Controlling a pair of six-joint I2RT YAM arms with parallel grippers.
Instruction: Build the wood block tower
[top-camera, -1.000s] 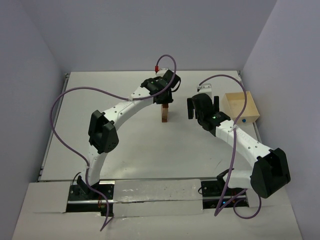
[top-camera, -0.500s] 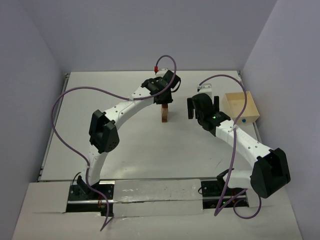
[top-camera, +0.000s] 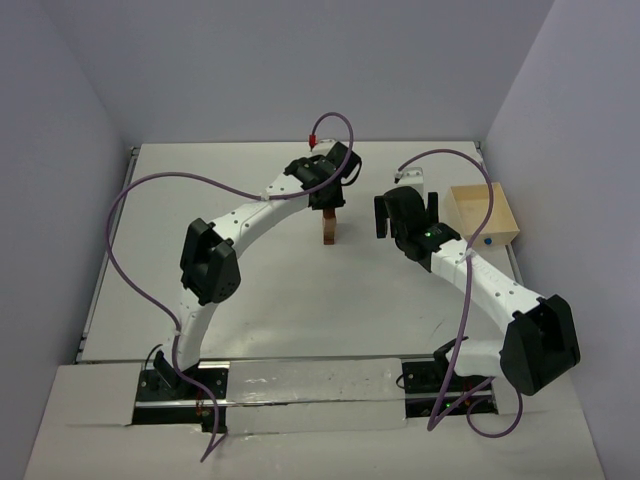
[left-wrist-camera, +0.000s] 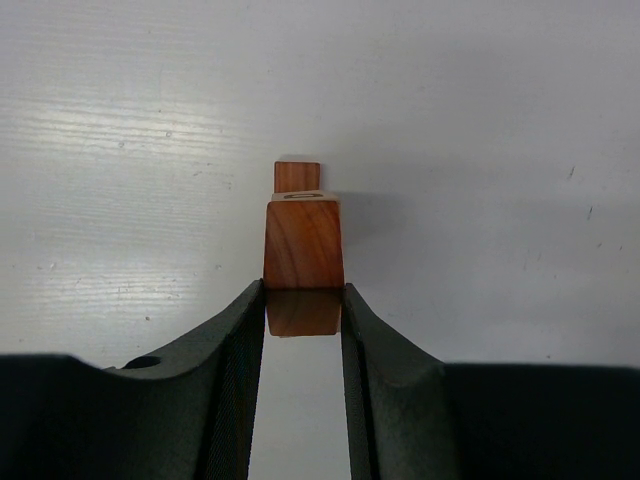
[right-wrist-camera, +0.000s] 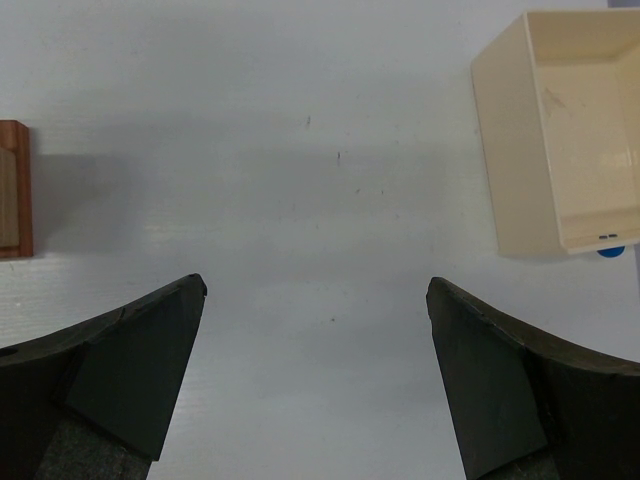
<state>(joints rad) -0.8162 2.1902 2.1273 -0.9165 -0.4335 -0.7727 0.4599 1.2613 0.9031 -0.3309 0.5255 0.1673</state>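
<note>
Pale box (top-camera: 497, 238) right of tower (top-camera: 328, 228), right end effector (top-camera: 406, 207) between

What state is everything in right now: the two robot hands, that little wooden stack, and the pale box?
Narrow tower of small wooden cubes: standing upright.
Left hand: closed on the stack's top reddish-brown wooden cube, no gap visible at either side.
Right hand: wide open, holding nothing.
Pale square wooden box: upright, open-topped, empty inside.
</note>
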